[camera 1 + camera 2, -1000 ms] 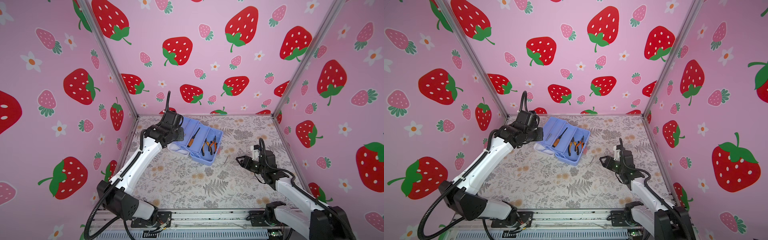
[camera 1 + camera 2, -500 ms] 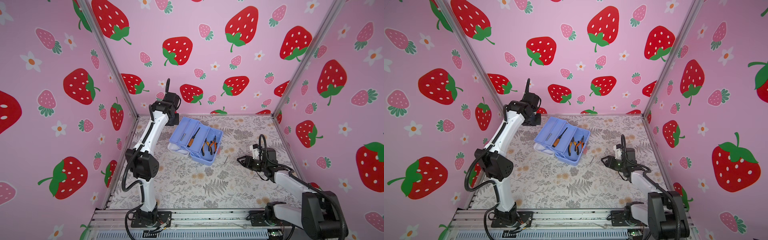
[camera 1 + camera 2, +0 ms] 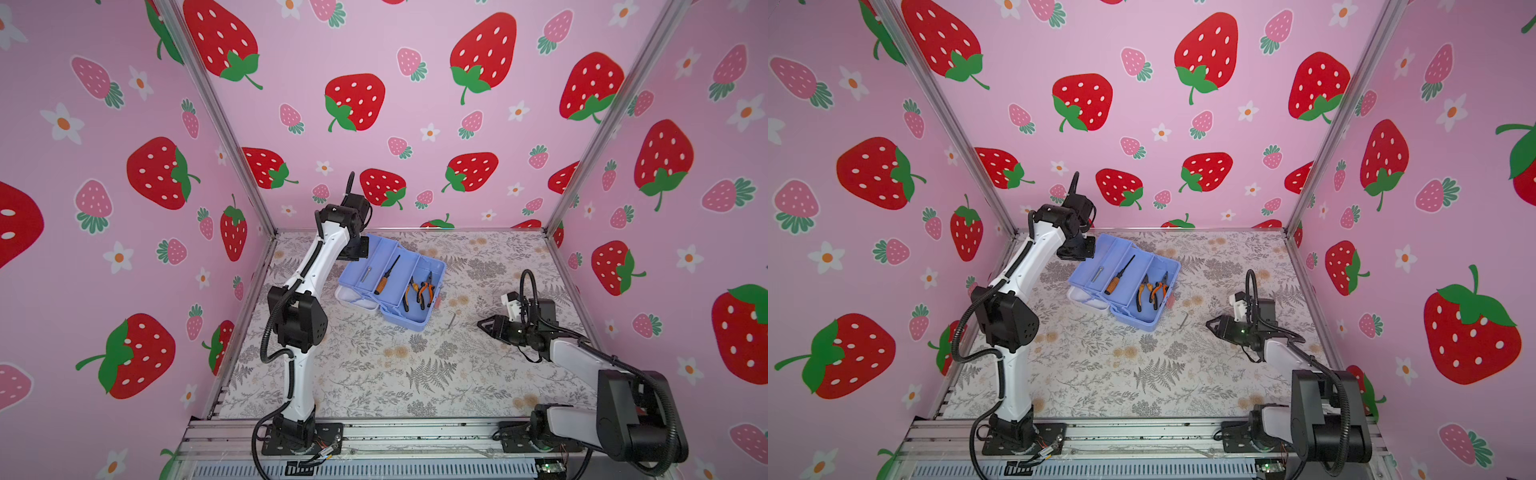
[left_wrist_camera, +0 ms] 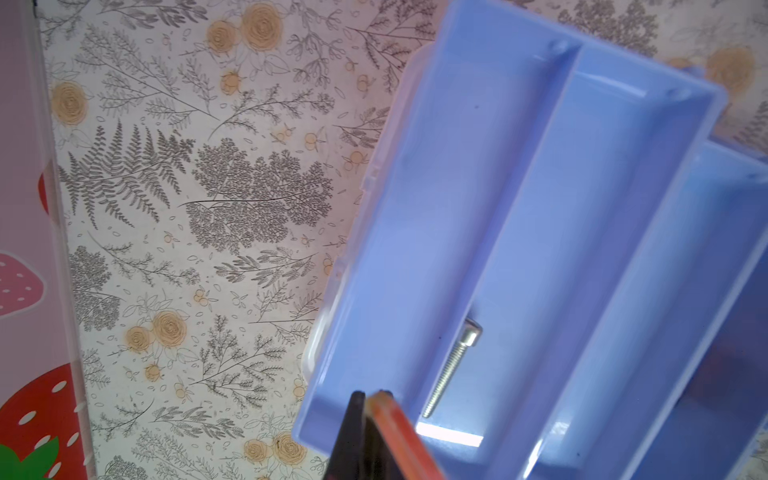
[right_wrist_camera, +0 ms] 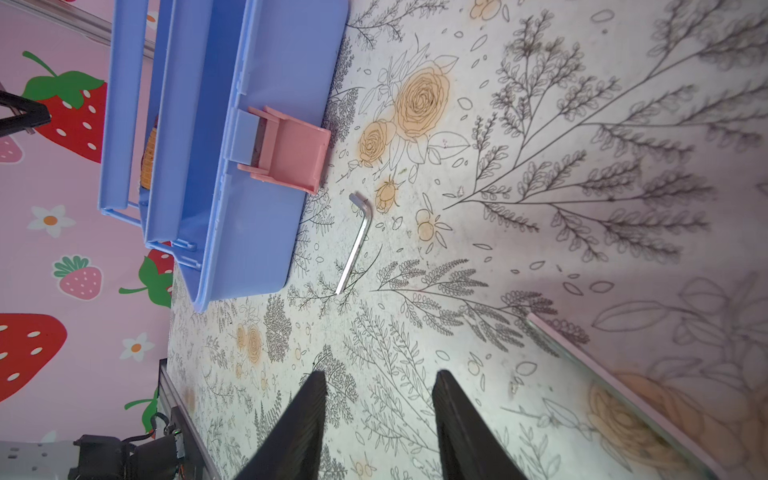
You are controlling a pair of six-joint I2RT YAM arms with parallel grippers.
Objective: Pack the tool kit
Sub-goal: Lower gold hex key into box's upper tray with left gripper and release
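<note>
The tool kit (image 3: 409,322) lies open at the back middle in both top views, its periwinkle trays (image 3: 1100,255) fanned out over the white lid (image 3: 353,300). An orange-handled screwdriver (image 3: 382,283), orange-handled pliers (image 3: 420,291) and a bolt (image 4: 453,365) lie in the trays (image 4: 540,208). A hex key (image 3: 452,320) (image 5: 357,245) lies on the mat beside the pink latch (image 5: 286,153). My left gripper (image 4: 370,395) is shut over the tray's far-left corner, with an orange strip along one finger. My right gripper (image 3: 482,324) (image 5: 378,376) is open and empty, a short way from the hex key.
Pink strawberry walls close in the back and both sides, with metal posts (image 3: 224,124) at the corners. The floral mat (image 3: 395,374) stretches from the kit to the front rail (image 3: 374,436), where both arm bases are bolted.
My left arm has folded upright, with its gripper drawn back to the box's far-left corner. My right gripper has stayed close to the hex key, its jaws slightly narrower.
</note>
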